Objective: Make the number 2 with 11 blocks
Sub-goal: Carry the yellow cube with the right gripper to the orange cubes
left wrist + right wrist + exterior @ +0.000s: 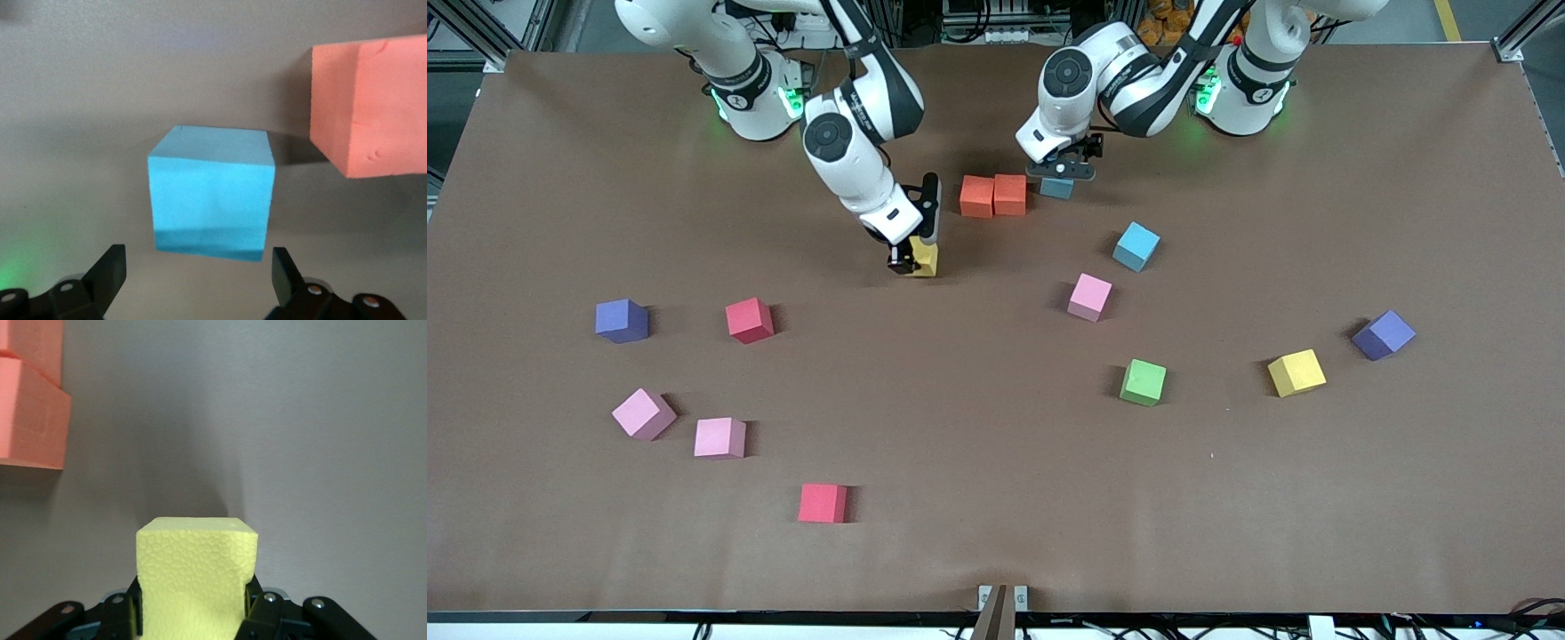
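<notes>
Trouble could come if the spread left hand [1060,170] bumps the blue block [1056,187] crooked, or the right hand [911,258], pinching a yellow block [924,258], knocks the orange blocks [993,195].

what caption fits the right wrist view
Right gripper shut on a yellow block, two orange blocks nearby.

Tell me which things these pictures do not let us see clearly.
- Front view: the left end effector covers most of the light blue block beside the orange blocks.
- Front view: the right end effector hides part of the yellow block it grips.
- Right wrist view: the picture edge cuts off that block's lower part.
- Left wrist view: one orange block is cut off.
</notes>
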Robot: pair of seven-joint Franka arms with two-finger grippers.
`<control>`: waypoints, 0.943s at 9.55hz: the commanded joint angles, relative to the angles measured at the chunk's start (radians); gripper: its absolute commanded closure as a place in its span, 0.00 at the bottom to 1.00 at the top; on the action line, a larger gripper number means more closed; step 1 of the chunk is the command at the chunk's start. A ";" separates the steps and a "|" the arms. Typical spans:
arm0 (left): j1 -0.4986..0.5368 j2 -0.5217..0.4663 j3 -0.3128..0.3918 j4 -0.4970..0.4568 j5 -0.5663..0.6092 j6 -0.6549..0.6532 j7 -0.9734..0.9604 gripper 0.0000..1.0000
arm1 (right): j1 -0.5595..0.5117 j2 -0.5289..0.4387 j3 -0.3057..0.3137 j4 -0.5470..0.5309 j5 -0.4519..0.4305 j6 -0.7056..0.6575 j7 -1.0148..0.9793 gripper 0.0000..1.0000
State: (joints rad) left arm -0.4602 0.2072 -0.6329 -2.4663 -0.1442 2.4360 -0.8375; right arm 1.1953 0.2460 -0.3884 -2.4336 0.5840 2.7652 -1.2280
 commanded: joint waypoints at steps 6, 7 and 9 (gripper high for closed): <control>0.035 0.030 -0.008 0.000 0.037 0.069 -0.017 0.06 | 0.199 -0.036 -0.009 -0.120 0.243 0.100 -0.005 0.78; 0.035 0.032 -0.008 0.000 0.037 0.072 -0.018 0.08 | 0.216 -0.036 -0.009 -0.121 0.258 0.099 -0.004 0.78; 0.035 0.032 -0.007 0.001 0.037 0.072 -0.018 0.10 | 0.236 -0.039 -0.009 -0.124 0.267 0.099 0.024 0.78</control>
State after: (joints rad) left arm -0.4338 0.2320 -0.6328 -2.4677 -0.1342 2.4930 -0.8375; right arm 1.3995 0.2451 -0.3897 -2.5109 0.8053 2.8400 -1.2047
